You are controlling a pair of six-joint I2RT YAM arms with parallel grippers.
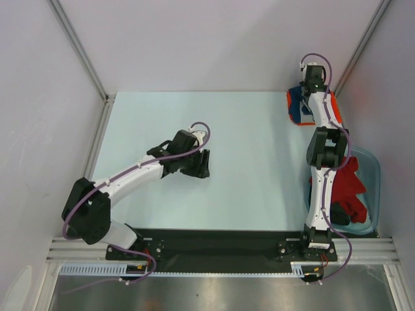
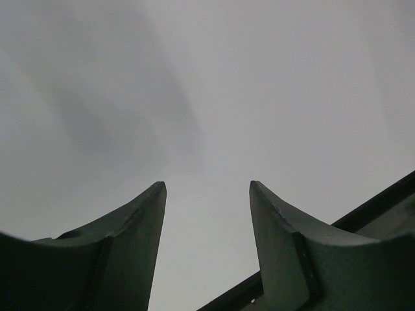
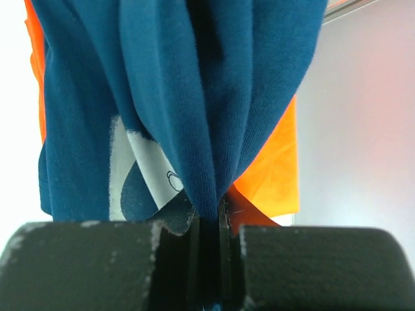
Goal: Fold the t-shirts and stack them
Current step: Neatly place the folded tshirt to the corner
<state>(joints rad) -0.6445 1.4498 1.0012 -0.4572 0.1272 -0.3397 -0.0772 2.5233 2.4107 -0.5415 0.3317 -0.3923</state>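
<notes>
A navy blue t-shirt (image 3: 194, 84) with a white print fills the right wrist view, its cloth bunched into folds and pinched between my right gripper (image 3: 207, 217), which is shut on it. Behind it lies an orange t-shirt (image 3: 272, 175). From above, both shirts, the navy (image 1: 299, 105) and the orange (image 1: 332, 109), sit at the far right corner under the stretched right arm. A red t-shirt (image 1: 350, 181) and a dark one (image 1: 340, 214) lie in the tub. My left gripper (image 1: 203, 164) stands open over the table's middle, with nothing between its fingers (image 2: 139, 220).
A clear bluish plastic tub (image 1: 374, 170) stands at the right edge beside the right arm's base. Grey walls close the table on three sides, with metal rails (image 1: 97, 139) along the left edge and a black strip (image 1: 220, 243) along the front.
</notes>
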